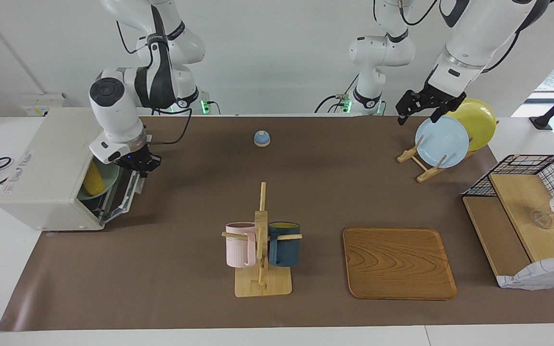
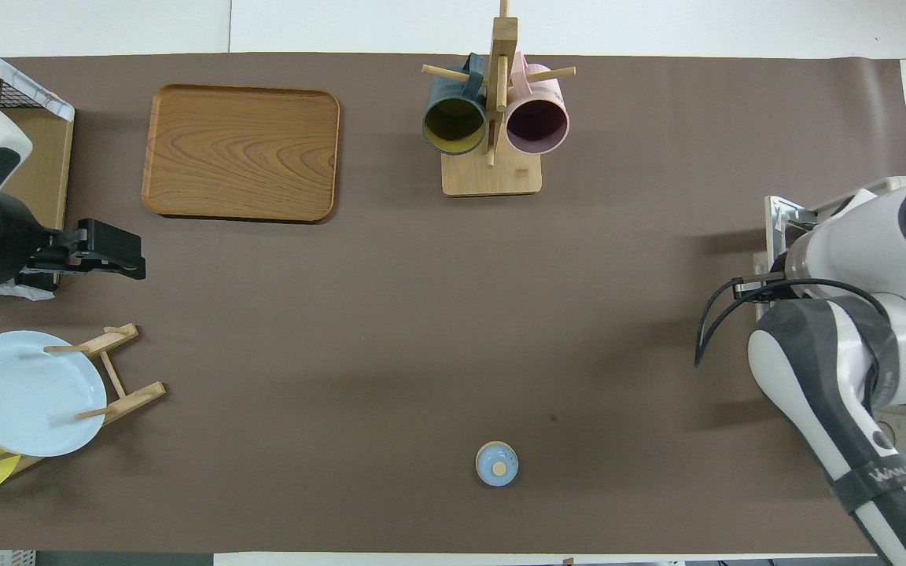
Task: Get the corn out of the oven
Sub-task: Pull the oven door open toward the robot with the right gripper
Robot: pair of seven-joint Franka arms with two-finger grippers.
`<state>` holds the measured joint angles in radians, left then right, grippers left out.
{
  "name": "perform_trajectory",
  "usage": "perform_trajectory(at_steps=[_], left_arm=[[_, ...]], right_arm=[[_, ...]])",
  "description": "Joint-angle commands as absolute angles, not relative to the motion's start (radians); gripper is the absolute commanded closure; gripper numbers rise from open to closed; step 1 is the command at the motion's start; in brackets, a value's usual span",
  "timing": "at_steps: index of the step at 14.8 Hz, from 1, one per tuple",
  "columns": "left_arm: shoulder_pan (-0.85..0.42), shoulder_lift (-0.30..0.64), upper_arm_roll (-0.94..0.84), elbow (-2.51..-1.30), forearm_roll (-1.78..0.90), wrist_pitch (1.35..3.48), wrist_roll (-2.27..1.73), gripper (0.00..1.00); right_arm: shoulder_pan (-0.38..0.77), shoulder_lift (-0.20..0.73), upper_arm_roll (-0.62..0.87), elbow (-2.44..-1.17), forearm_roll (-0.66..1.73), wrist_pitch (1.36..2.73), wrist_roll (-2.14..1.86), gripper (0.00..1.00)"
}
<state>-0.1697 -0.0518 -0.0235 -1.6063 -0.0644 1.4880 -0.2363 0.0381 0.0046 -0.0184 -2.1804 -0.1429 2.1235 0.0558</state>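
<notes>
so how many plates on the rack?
2. Blue plate in front on the wooden rack at the left arm's end; yellow plate just past it, partly covered. None seems hidden.

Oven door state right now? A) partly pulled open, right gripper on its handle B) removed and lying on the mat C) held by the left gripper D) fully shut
A: the oven door tilts outward with the right gripper shut on its handle, and the corn shows inside.
</notes>
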Motion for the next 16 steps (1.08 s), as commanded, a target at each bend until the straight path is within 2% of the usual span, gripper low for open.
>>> perform_trajectory(at_steps=[1,4,14,16], left_arm=[[-0.173,-0.075,-0.023,-1.652,-0.052,1.538,-0.229,0.0],[-0.173,-0.092,-0.023,-1.69,-0.052,1.563,-0.226,0.0],[-0.175,-0.1,-0.025,-1.723,-0.054,1.585,-0.224,0.0],[-0.175,-0.1,-0.025,-1.723,-0.054,1.586,-0.224,0.0]], right_arm=[[0.005,0.107,-0.043,-2.172,-0.201,2.269,0.045,1.0],[0.002,0.166,-0.043,-2.172,-0.201,2.312,0.048,1.0],[0.037,0.17,-0.043,-2.177,-0.023,2.307,0.058,1.0],[0.075,0.17,-0.043,-2.174,0.009,2.304,0.061,1.0]])
